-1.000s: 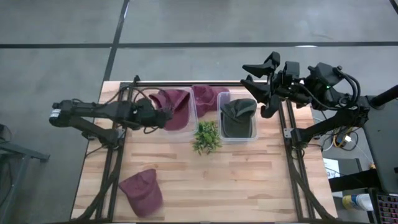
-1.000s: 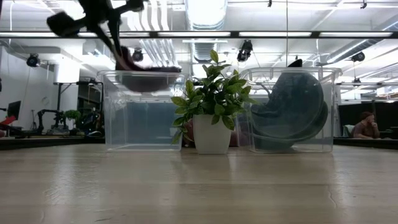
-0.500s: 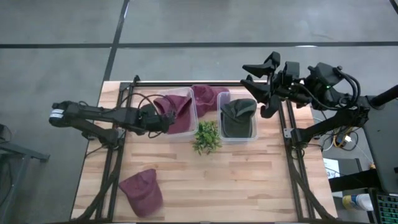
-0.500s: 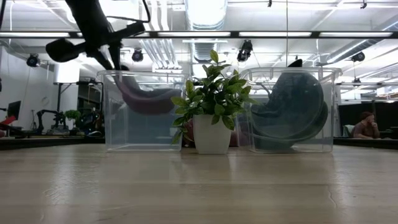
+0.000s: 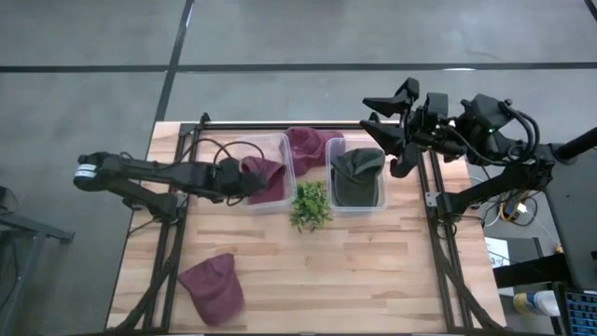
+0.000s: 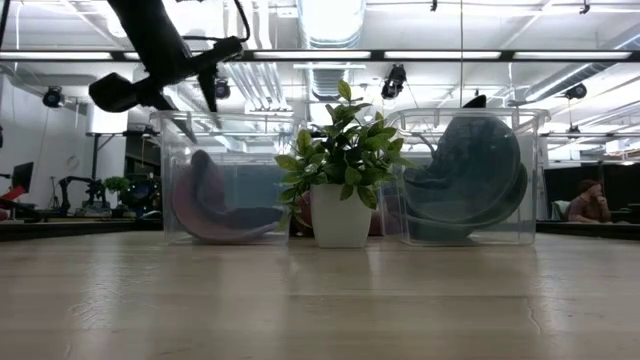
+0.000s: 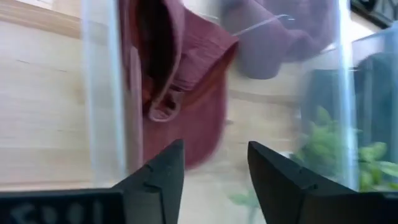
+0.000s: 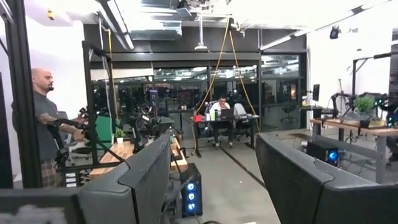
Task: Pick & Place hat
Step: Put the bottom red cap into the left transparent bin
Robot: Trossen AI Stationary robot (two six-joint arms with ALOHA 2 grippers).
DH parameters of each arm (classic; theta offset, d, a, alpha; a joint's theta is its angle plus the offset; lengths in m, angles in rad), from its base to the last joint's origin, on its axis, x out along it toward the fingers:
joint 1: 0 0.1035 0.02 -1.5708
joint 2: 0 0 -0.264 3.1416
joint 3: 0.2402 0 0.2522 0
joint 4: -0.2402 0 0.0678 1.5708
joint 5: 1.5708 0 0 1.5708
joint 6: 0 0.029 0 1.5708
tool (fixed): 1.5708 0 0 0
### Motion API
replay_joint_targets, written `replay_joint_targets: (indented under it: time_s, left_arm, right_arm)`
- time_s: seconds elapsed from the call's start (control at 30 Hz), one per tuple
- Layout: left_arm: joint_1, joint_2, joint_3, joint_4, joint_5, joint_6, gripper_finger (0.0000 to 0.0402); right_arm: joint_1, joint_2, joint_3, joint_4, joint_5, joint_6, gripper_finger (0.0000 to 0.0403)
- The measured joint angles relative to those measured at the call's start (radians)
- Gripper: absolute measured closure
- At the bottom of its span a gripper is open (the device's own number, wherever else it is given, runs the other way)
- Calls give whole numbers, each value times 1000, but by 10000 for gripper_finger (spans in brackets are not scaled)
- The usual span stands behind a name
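Observation:
A maroon hat [image 5: 266,179] lies inside the left clear bin [image 5: 280,140], its crown on the bin floor [image 6: 215,212] and one side up against the bin's left wall. My left gripper [image 7: 214,167] hovers open just above that bin's left rim [image 5: 242,177], with nothing between its fingers. A second maroon hat [image 5: 213,285] lies flat on the table's near left. A third [image 5: 308,145] sits behind the bins. A dark green hat [image 5: 357,174] fills the right bin. My right gripper [image 5: 378,117] waits open, raised beyond the table's far right corner.
A small potted plant [image 5: 310,203] stands between the two bins, just in front of them. The right clear bin [image 6: 470,180] stands to its right. Bare wood spreads across the table's near middle and right [image 5: 373,280]. A person [image 8: 46,124] stands in the room beyond.
My left gripper has opened and let go of the maroon hat. The hat, held up at the bin's rim a second ago, has dropped into the left bin and now lies on its floor. The gripper has stayed above the rim.

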Motion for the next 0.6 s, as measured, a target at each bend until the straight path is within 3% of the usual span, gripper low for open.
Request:
replay_joint_targets:
  time_s: [0.17, 0.3, 0.6]
  left_arm:
    - [0, -19, 70, 4, 13, 41, 222]
    - [-6, -30, 135, 8, 47, 124, 221]
    - [-38, -32, 246, 6, 324, 348, 221]
  right_arm:
    - [2, 1, 0, -53, -8, 77, 175]
    - [2, 9, 0, -135, -77, 148, 175]
    - [14, 71, -27, -260, -411, 378, 175]
